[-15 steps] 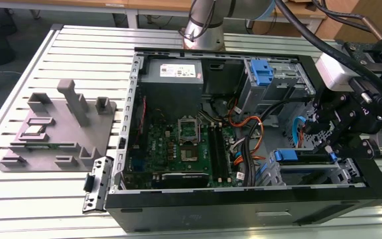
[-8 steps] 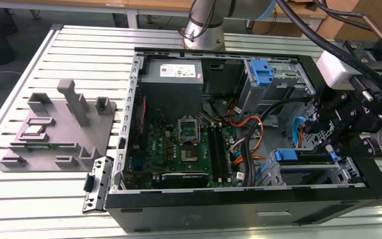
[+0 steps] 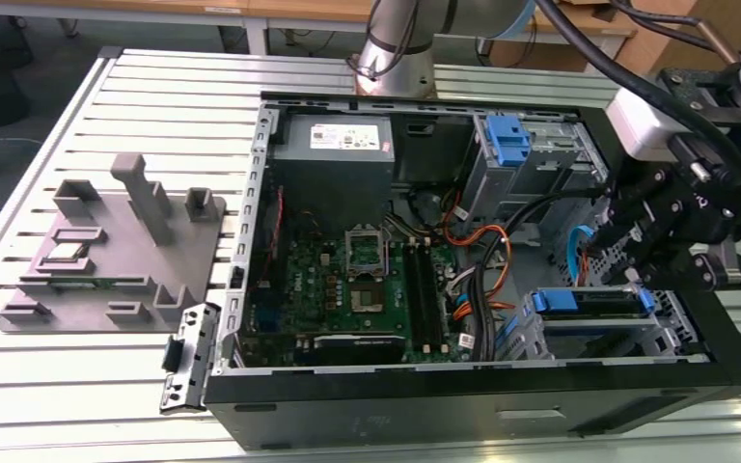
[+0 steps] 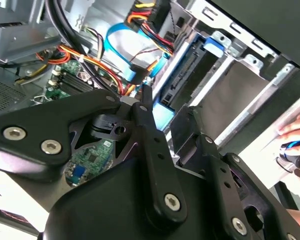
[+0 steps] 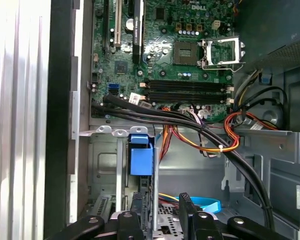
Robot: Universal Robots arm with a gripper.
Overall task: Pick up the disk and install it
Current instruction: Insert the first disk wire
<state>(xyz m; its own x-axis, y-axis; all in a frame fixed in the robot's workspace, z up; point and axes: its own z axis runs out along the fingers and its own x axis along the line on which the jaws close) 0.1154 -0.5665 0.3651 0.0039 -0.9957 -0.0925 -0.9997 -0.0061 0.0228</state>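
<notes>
Already in its bay point(image 3: 609, 336), disk point(image 3: 586, 301), long axis running exterior view's left to right, jaws parted above.

Exterior view: high, oblique, mid-range, nearly whole open case point(image 3: 474, 410) in frame. First wrist view: close, down past gripper point(image 5: 162, 220) onto motherboard point(image 5: 165, 55), drive cage point(image 5: 107, 160). Second wrist view: closer, behind gripper, facing cage. All share motherboard, cage.
</notes>
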